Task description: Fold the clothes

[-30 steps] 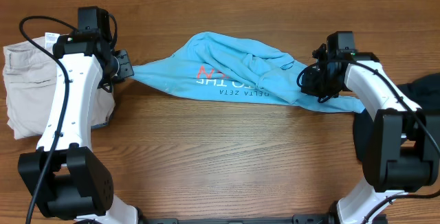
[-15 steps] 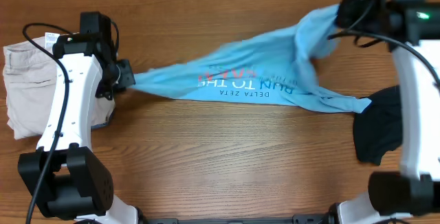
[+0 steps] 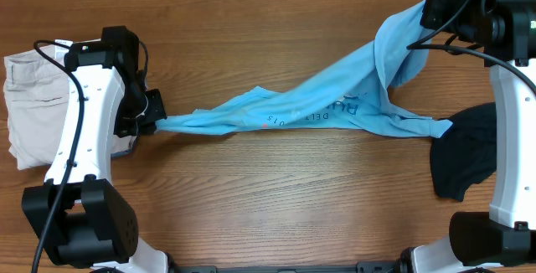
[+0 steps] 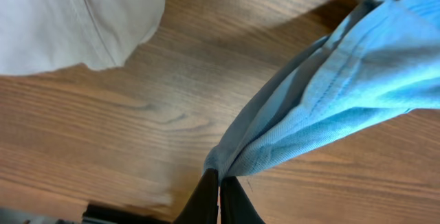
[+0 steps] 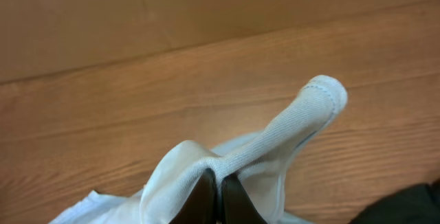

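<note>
Spreading step: left gripper point(image 3: 156, 123) and right gripper point(image 3: 430, 9) clamp the blue T-shirt point(image 3: 335, 110) taut toward the far-right corner of the table point(image 3: 251, 206); next you lay it flat.

We look down on a brown wood-grain tabletop point(image 3: 268, 198) that fills almost the whole overhead view, its long dark streaks running from side to side. Along the far edge we see a plain tan board point(image 5: 206, 18), smooth and unmarked, standing up behind the wood; a thin dark seam divides the two. The light falls evenly and softly across the surface, with only faint shadows and a dull sheen on the grain. No floor, window or other furniture shows.
</note>
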Controlling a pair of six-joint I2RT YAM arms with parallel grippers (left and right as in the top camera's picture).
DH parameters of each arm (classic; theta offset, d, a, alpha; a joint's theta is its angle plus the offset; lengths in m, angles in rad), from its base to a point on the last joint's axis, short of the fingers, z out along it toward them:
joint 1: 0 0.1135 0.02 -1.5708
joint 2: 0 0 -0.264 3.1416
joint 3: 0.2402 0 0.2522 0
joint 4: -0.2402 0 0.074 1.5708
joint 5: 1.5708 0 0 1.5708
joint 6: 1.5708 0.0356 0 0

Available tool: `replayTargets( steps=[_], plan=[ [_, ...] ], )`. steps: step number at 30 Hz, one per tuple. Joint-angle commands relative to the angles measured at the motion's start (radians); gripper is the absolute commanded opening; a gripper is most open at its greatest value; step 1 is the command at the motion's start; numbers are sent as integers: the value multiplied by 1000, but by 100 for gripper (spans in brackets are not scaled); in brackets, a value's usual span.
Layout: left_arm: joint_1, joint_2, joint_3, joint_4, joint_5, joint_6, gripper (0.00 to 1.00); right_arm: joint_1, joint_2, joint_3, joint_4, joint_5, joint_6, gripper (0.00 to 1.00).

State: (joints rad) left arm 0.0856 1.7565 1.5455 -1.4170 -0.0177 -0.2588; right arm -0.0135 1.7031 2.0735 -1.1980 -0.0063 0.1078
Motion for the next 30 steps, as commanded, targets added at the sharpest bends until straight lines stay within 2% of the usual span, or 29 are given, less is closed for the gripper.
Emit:
replayTargets(
  steps=[1, 9, 15, 18, 19, 20, 21, 22, 23, 24, 27, 30],
  plan=[
    [-1, -8, 13, 44, 29, -9, 4, -8, -3, 8, 35, 17, -14, 4],
    [-1, -61, 41, 281, 131, -3, 4, -8, -9, 8, 66, 18, -11, 4],
    [-2, -103, 55, 755, 121, -14, 4, -25, -2, 8, 174, 198, 114, 4],
    [-2, -70, 55, 976, 50, -63, 4, -51, 16, 8, 230, 235, 134, 5],
    [-2, -54, 55, 1023, 30, -83, 4, -59, 24, 8, 237, 234, 134, 6],
    [-2, -34, 55, 1063, 25, -104, 4, -66, 32, 8, 239, 234, 134, 13],
    [-2, -15, 55, 1083, 30, -125, 13, -69, 41, 8, 236, 234, 133, 19],
    [-2, 4, 55, 1086, 48, -144, 49, -72, 48, 8, 228, 234, 133, 29],
    [-2, 27, 55, 1072, 88, -154, 82, -72, 60, 8, 213, 235, 132, 31],
    [-2, 45, 55, 1045, 131, -154, 100, -75, 68, 8, 198, 236, 128, 32],
    [-17, 95, 55, 903, 229, -153, 100, -78, 95, 8, 142, 301, 129, 33],
    [-55, 122, 55, 782, 259, -132, 100, -79, 109, 7, 110, 342, 129, 33]
  ],
)
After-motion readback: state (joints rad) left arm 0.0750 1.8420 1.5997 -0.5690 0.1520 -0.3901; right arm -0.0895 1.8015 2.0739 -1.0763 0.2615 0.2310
